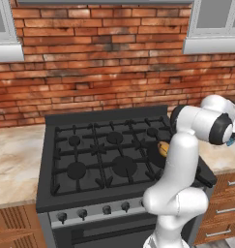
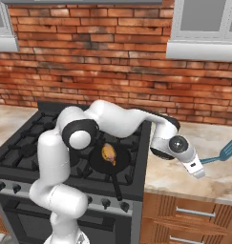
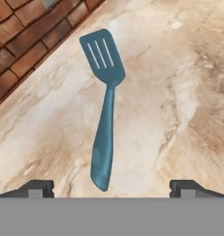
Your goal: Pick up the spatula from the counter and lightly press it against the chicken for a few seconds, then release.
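— How many spatulas?

— Just one: a teal plastic slotted spatula (image 3: 104, 115), lying flat on the beige marbled stone counter (image 3: 178, 92) to the right of the stove. Three narrow slots in the blade.

— Which way round?

— In the hand view, blade up toward the red brick wall (image 3: 21, 46), handle end down low, between the two dark finger tips (image 3: 37, 186) and apart from both. In the right base view, same spatula (image 2: 221, 153) at the far right edge of the picture, well apart from the pan.

— And the gripper (image 3: 111, 186)?

— Spread wide, released, grasping nothing. Hovering over the handle end, not touching it.

— Chicken?

— One golden-brown chicken piece (image 2: 108, 153), sitting in one round black frying pan (image 2: 96, 164) on the right side of the black gas stove (image 2: 22, 143). Pan handle pointing toward the stove's front edge.

— Burners, knobs?

— Five round burner caps (image 1: 76, 169) countable in the left base view, plus four grey knobs (image 1: 82, 213) along the front panel, left of the white arm (image 1: 179, 164).

— Anything under the counter?

— Two wooden drawer fronts (image 2: 160, 209) with silver bar handles, seen in the right base view.
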